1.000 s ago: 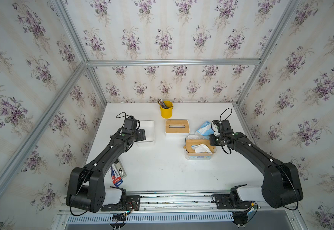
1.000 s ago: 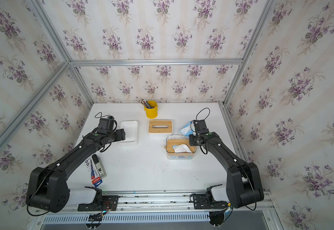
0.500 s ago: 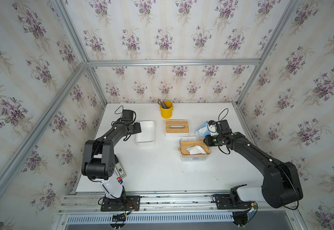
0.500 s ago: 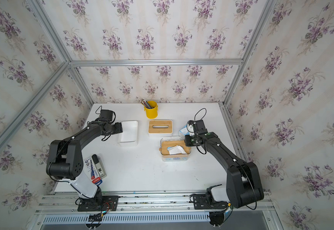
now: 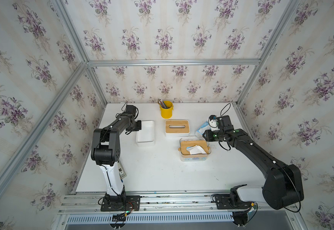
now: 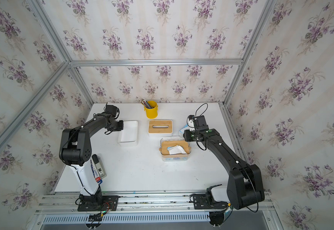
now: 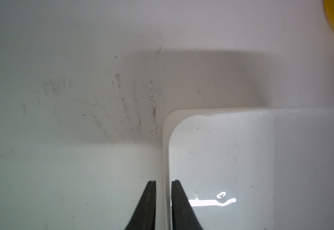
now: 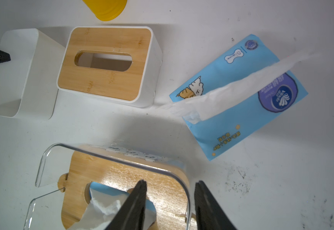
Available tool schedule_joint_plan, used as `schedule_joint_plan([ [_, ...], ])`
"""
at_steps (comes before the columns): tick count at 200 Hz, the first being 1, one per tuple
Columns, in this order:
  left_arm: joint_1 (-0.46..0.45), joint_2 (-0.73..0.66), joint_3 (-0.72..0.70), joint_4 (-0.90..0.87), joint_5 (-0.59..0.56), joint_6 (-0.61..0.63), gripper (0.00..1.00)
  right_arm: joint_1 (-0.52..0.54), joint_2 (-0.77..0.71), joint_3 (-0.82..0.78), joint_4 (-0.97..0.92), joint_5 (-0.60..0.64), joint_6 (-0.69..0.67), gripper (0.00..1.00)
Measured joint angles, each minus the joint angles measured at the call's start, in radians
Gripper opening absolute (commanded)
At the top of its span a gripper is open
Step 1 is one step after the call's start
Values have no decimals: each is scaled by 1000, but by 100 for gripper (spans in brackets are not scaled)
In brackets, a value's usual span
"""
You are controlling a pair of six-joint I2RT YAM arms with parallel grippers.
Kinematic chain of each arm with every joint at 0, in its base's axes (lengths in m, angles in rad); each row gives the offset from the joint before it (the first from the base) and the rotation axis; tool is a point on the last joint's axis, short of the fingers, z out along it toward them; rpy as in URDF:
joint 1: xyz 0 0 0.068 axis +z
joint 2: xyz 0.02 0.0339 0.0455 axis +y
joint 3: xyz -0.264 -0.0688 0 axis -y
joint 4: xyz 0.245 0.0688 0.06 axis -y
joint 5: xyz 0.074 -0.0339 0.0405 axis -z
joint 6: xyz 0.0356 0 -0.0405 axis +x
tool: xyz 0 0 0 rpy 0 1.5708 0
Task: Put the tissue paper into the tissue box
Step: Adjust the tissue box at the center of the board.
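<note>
Left pincer (image 7: 163, 182), narrow, clamps the white bin (image 7: 221, 112) wall; right pincer (image 8: 170, 183), half-open and empty, straddles the clear tissue box (image 8: 110, 175) rim beside protruding tissue paper (image 8: 102, 207).

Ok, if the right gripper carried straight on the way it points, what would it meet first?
Probably the rim of the clear tissue box, which passes just ahead of the right gripper, between its open jaws; depth is unclear.

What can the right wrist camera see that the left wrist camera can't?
Right wrist only: the blue tissue pack, the clear tissue box, the bamboo-lidded white box and the open right gripper. Left wrist only: the left gripper closed on the white bin's wall. Both: white bin, yellow cup.
</note>
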Motion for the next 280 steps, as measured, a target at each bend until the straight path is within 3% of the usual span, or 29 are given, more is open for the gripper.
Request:
schedule_joint_plan([
  [25,0,11,9,-16,2,52,0,0,3,15,25,-41,7,47],
  [56,-1,-43,-25,-56,4,143,0,0,11,37,47,-73,15,49],
  [77,-24,-92,-31,-96,28,276,0,0,8,46,74,-82,23,49],
  [116,-147,-132,-92,-164,101,577,0,3,-2,62,108,-105,33,50],
  [180,-172,-201,-167,-204,273,874,0,9,10,83,117,-83,34,53],
  [247,-264,-37,8,-226,364,1097,0,-2,72,126,117,4,69,54],
  [280,-276,10,44,-256,376,1171,6,-3,78,136,117,44,78,56],
])
